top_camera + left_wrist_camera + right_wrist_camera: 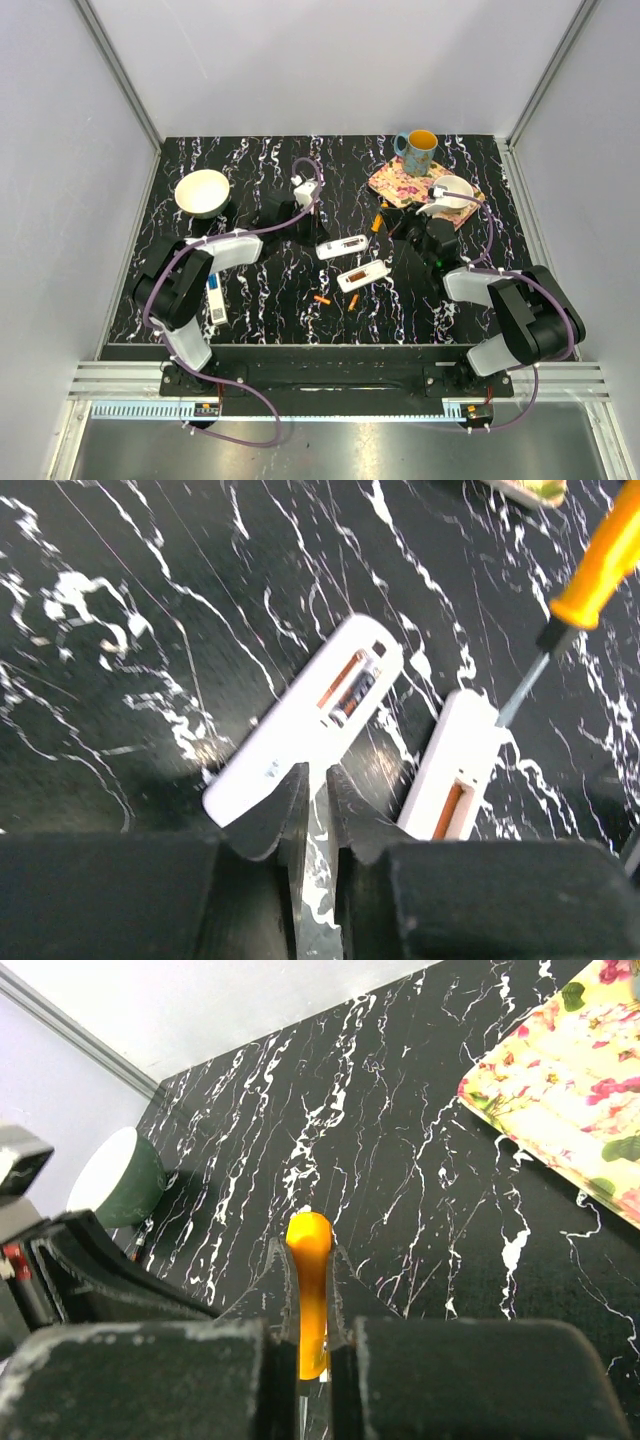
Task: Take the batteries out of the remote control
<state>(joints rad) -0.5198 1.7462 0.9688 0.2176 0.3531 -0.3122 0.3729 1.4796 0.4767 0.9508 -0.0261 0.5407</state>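
Note:
Two white remotes lie back-up mid-table with their compartments open. The far one (341, 246) (300, 725) holds a dark and copper battery (348, 685). The near one (362, 275) (455, 770) holds an orange battery (447, 810). Two loose orange batteries (321, 299) (353, 301) lie in front of them. My left gripper (290, 222) (315, 775) is shut and empty, its tips at the far remote's end. My right gripper (398, 226) (306, 1260) is shut on an orange-handled screwdriver (377, 222) (598, 562) (308, 1235), whose tip is in the air.
A third white remote (215, 300) lies under my left arm. A cream bowl (202, 192) (115, 1175) stands back left. A floral mat (400, 185) (570, 1070), a mug (418, 152) and a white bowl (455, 190) stand back right.

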